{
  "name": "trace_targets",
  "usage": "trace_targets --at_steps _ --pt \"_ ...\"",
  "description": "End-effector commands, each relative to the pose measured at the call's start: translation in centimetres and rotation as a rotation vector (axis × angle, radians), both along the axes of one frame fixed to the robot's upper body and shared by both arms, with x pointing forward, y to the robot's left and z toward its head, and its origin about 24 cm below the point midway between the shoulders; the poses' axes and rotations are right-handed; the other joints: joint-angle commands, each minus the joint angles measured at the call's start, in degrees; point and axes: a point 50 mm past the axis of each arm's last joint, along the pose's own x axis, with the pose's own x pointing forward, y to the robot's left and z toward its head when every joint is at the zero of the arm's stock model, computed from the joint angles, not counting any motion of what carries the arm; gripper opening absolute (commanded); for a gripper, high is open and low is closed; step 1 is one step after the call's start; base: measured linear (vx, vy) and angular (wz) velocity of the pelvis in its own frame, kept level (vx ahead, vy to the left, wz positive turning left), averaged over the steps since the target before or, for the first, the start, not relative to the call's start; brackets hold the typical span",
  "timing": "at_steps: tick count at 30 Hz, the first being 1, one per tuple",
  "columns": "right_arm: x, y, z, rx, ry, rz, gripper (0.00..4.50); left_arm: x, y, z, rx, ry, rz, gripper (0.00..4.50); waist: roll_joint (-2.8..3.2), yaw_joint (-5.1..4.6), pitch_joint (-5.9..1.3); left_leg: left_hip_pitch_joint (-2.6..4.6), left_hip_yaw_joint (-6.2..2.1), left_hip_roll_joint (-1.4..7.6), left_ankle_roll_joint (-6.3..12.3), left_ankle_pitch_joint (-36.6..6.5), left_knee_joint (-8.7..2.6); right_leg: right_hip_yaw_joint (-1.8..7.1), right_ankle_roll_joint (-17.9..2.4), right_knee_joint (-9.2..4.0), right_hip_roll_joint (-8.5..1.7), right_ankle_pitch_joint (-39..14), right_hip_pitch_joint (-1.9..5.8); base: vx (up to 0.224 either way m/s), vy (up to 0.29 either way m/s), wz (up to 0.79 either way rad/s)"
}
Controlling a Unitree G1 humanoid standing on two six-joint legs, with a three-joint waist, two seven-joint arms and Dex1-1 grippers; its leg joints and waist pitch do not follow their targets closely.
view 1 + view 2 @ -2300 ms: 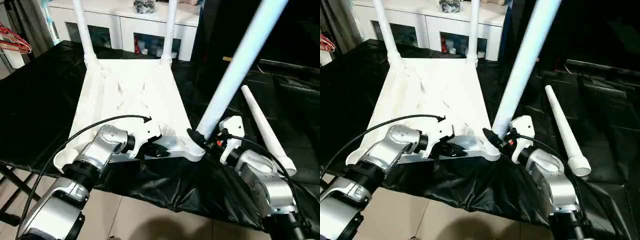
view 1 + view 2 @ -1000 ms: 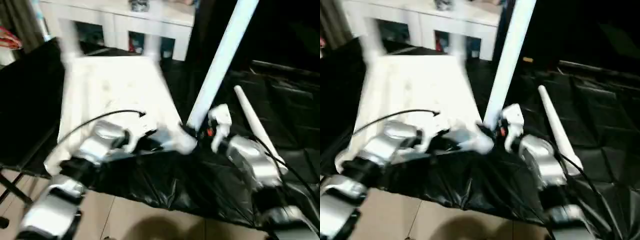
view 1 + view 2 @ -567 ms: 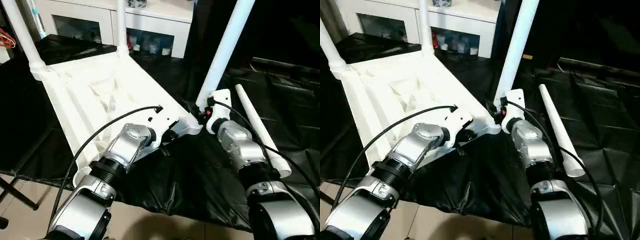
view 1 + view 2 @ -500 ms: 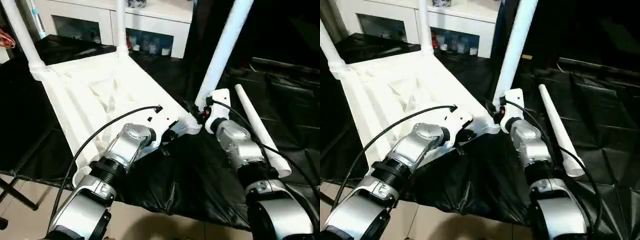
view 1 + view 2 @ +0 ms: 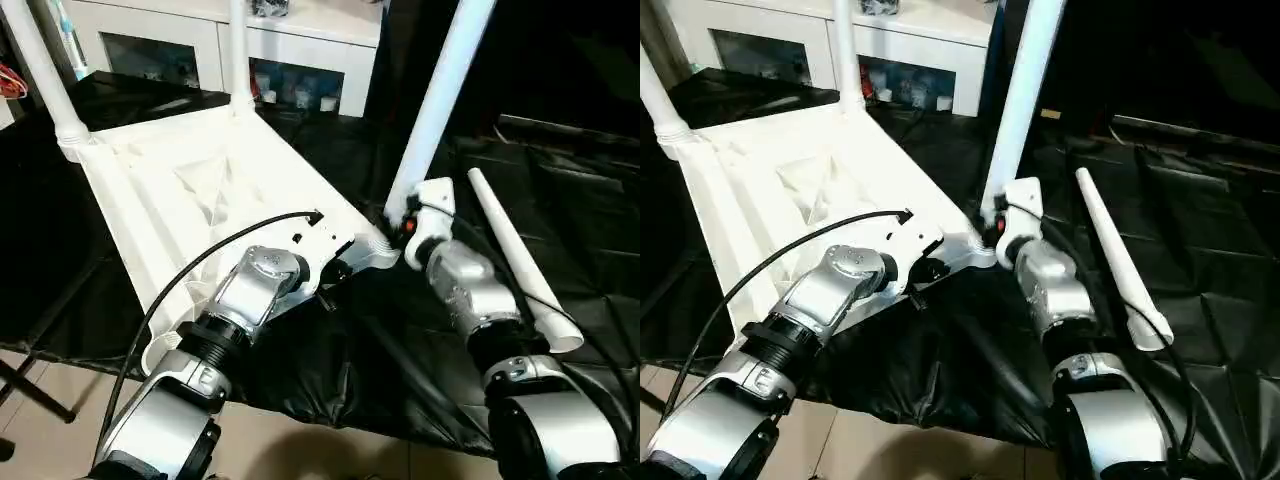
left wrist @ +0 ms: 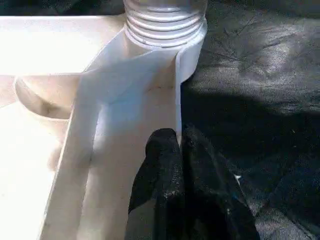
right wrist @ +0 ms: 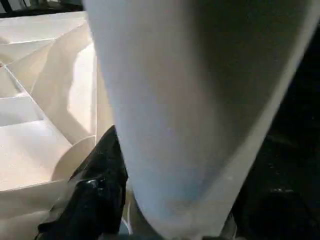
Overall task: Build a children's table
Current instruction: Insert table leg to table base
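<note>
- Left eye view: the upturned children's table (image 5: 215, 190) now lies skewed on the black-draped surface (image 5: 560, 200), its far end swung toward the left compared with two seconds ago, when it lay square to the robot. Part of that shift may come from the camera moving.
- Two far legs (image 5: 45, 75) stand in their corner sockets, and the third leg (image 5: 435, 100) rises from the near right socket more upright than earlier, when it leaned strongly to the right. That suggests it is seating.
- One spare leg (image 5: 515, 260) lies on the surface just right of the right arm, so the near left corner socket is, by my judgement, not yet filled.
- Right tool (image 7: 165, 200) sits around the base of the third leg, a black finger (image 7: 97, 185) against its side; whether it grips firmly or is loosening I cannot tell.
- Left tool (image 6: 181, 165) stays pressed together on the thin edge wall of the table beside the ribbed socket, steadying the top.
</note>
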Motion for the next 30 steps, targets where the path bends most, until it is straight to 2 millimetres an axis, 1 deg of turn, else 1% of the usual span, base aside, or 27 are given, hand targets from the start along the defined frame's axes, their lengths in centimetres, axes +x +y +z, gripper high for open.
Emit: trace_targets --at_steps 1,2,3,4,5,6,7,8,9,10,11,12,14,15,16,17,18,19,20,22,23,27,28,29,30 --pt "-0.6 1.9 -0.9 0.034 0.057 0.105 3.08 -0.2 -2.1 2.4 -0.070 -0.096 -0.111 0.00 0.72 0.56 -3.76 -0.31 0.89 -0.49 2.73 -10.7 -3.20 1.29 -13.0 -3.08 -1.60 -6.9 3.64 0.000 0.000 0.00" --pt "-0.5 1.8 -0.7 0.042 0.053 0.109 3.31 -0.2 -1.9 2.4 -0.069 -0.097 -0.123 0.00 0.69 0.52 -3.73 -0.32 0.91 -0.46 2.81 -10.6 -3.20 1.30 -13.3 -3.02 -1.61 -6.5 3.64 0.000 0.000 0.00" --pt "-0.5 1.6 -0.5 0.043 0.042 0.116 3.43 -0.3 -1.7 2.3 -0.069 -0.096 -0.141 0.00 0.89 0.55 -3.74 -0.31 0.92 -0.45 2.97 -10.7 -3.18 1.30 -13.7 -3.00 -1.64 -6.2 3.70 0.000 0.000 0.00" --pt "-0.4 1.4 -0.3 0.043 0.036 0.129 3.50 -0.4 -1.5 2.3 -0.068 -0.098 -0.160 0.00 0.96 0.56 -3.75 -0.30 0.90 -0.44 3.03 -10.6 -3.19 1.30 -13.8 -3.00 -1.66 -6.1 3.72 0.000 0.000 0.00" --pt "-0.4 1.4 -0.3 0.043 0.036 0.129 3.54 -0.4 -1.5 2.3 -0.068 -0.098 -0.160 0.00 0.89 0.54 -3.78 -0.33 0.92 -0.45 3.16 -10.5 -3.16 1.30 -14.0 -2.97 -1.63 -5.9 3.76 0.000 0.000 0.00" --pt "-0.5 1.2 -0.2 0.035 0.026 0.155 3.54 -0.5 -1.2 2.4 -0.070 -0.095 -0.187 0.00 0.97 0.65 -3.76 -0.21 0.98 -0.44 3.24 -10.2 -3.11 1.34 -14.3 -2.92 -1.63 -5.4 3.67 0.000 0.000 0.00" --pt "-0.6 1.0 -0.1 0.032 0.023 0.172 3.68 -0.5 -1.0 2.4 -0.069 -0.095 -0.198 0.00 1.08 0.70 -3.75 -0.21 1.00 -0.39 3.34 -10.2 -3.09 1.39 -14.6 -2.80 -1.65 -4.8 3.73 0.000 0.000 0.00" --pt "-0.7 0.8 0.0 0.025 0.017 0.212 3.68 -0.6 -0.8 2.4 -0.068 -0.096 -0.224 0.00 1.09 0.78 -3.70 -0.21 1.00 -0.41 3.44 -10.1 -3.11 1.37 -14.6 -2.85 -1.61 -4.7 3.76 0.000 0.000 0.00" --pt "-0.8 0.7 0.0 0.022 0.016 0.231 3.87 -0.6 -0.6 2.4 -0.068 -0.098 -0.236 0.00 1.18 0.85 -3.79 -0.16 1.02 -0.42 3.73 -9.6 -3.02 1.39 -14.8 -2.66 -1.56 -3.6 3.78 0.000 0.000 0.00" --pt "-1.0 0.6 0.0 0.013 0.013 0.253 3.87 -0.6 -0.5 2.4 -0.069 -0.096 -0.246 0.00 1.18 0.88 -3.75 -0.12 1.05 -0.36 3.81 -9.4 -3.00 1.39 -15.2 -2.57 -1.58 -2.9 3.73 0.000 0.000 0.00" --pt "-1.3 0.3 0.0 -0.006 0.008 0.305 3.87 -0.7 -0.2 2.4 -0.068 -0.093 -0.270 0.00 1.36 0.94 -3.75 -0.12 1.00 -0.37 3.77 -9.4 -3.03 1.37 -15.4 -2.53 -1.58 -2.7 3.81 0.000 0.000 0.00" --pt "-1.6 0.1 0.0 -0.022 0.006 0.359 3.87 -0.8 0.1 2.3 -0.064 -0.088 -0.296 0.00 1.35 1.03 -3.73 -0.17 1.05 -0.46 4.11 -9.4 -2.92 1.34 -15.3 -2.59 -1.47 -2.3 3.96 0.000 0.000 0.00" --pt "-1.8 -0.1 0.0 -0.030 0.006 0.392 3.87 -0.9 0.3 2.3 -0.062 -0.089 -0.318 0.00 1.35 1.17 -3.82 -0.03 1.07 -0.33 4.42 -8.7 -2.87 1.40 -15.9 -2.38 -1.58 -0.9 3.87 0.000 0.000 0.00" --pt "-2.4 -0.6 0.1 -0.048 0.004 0.471 3.87 -1.2 0.6 2.2 -0.069 -0.080 -0.373 0.00 1.68 1.34 -3.69 0.00 1.08 -0.36 4.56 -9.1 -2.89 1.36 -16.1 -2.49 -1.55 -1.1 3.86 0.000 0.000 0.00" --pt "-2.7 -0.8 0.1 -0.058 0.004 0.515 3.87 -1.3 0.8 2.1 -0.074 -0.070 -0.399 0.00 1.55 1.64 -3.70 0.00 1.12 -0.40 4.73 -9.2 -2.81 1.39 -16.1 -2.45 -1.53 -1.4 4.01 0.000 0.000 0.00" --pt "-3.1 -1.1 0.2 -0.069 0.007 0.563 3.87 -1.6 1.1 2.1 -0.080 -0.059 -0.441 0.00 1.77 1.93 -3.68 0.03 1.13 -0.30 4.83 -9.0 -2.80 1.46 -16.0 -2.33 -1.65 -1.2 3.92 0.000 0.000 0.00" --pt "-3.3 -1.3 0.3 -0.076 0.009 0.589 3.87 -1.8 1.2 2.1 -0.084 -0.051 -0.465 0.00 1.79 2.17 -3.66 0.17 1.11 -0.29 4.94 -8.9 -2.84 1.40 -16.0 -2.47 -1.61 -1.3 3.90 0.000 0.000 0.00" --pt "-3.5 -1.5 0.3 -0.085 0.011 0.616 3.87 -1.9 1.4 2.0 -0.076 -0.044 -0.483 0.00 1.86 2.18 -3.69 0.14 1.13 -0.30 4.95 -8.8 -2.80 1.43 -16.1 -2.32 -1.58 -1.0 3.94 0.000 0.000 0.00" --pt "-4.0 -1.8 0.3 -0.098 0.019 0.664 3.87 -2.0 1.8 1.9 -0.064 -0.046 -0.516 0.00 2.01 2.33 -3.64 0.14 1.09 -0.25 4.75 -9.1 -2.85 1.41 -16.2 -2.32 -1.63 -1.1 3.85 0.000 0.000 0.00" --pt "-4.3 -2.0 0.3 -0.110 0.023 0.695 3.87 -2.1 2.0 1.9 -0.062 -0.041 -0.534 0.00 2.04 2.55 -3.57 0.30 1.11 -0.19 4.48 -9.8 -2.89 1.39 -16.1 -2.43 -1.62 -1.9 3.79 0.000 0.000 0.00" --pt "-4.9 -2.3 0.2 -0.136 0.032 0.739 3.87 -2.2 2.3 1.9 -0.063 -0.037 -0.562 0.00 2.22 2.66 -3.51 0.36 1.09 -0.14 4.29 -10.2 -2.93 1.39 -16.0 -2.48 -1.64 -2.4 3.74 0.000 0.000 0.00" --pt "-5.8 -2.7 -0.1 -0.169 0.052 0.810 3.87 -2.4 2.9 1.8 -0.058 -0.030 -0.599 0.00 2.17 3.04 -3.45 0.37 1.09 -0.08 3.33 -11.9 -3.03 1.39 -15.4 -2.65 -1.71 -4.7 3.81 0.000 0.000 0.00" --pt "-6.2 -2.8 -0.1 -0.173 0.061 0.835 3.72 -2.4 3.1 1.8 -0.056 -0.026 -0.610 0.00 2.37 3.15 -3.37 0.36 1.08 -0.08 3.08 -12.4 -3.09 1.40 -15.2 -2.74 -1.75 -5.6 3.79 0.000 0.000 0.00" --pt "-6.2 -2.8 -0.1 -0.173 0.061 0.835 3.62 -2.4 3.1 1.8 -0.056 -0.026 -0.610 0.00 2.29 3.22 -3.35 0.38 1.08 -0.07 2.98 -12.7 -3.11 1.39 -15.1 -2.84 -1.76 -6.2 3.79 0.000 0.000 0.00" --pt "-6.7 -2.9 -0.2 -0.179 0.076 0.864 3.62 -2.6 3.4 1.6 -0.050 -0.016 -0.633 0.00 2.52 3.41 -3.34 0.41 1.01 -0.04 2.66 -12.9 -3.17 1.41 -14.6 -2.84 -1.79 -7.2 3.83 0.000 0.000 0.00"
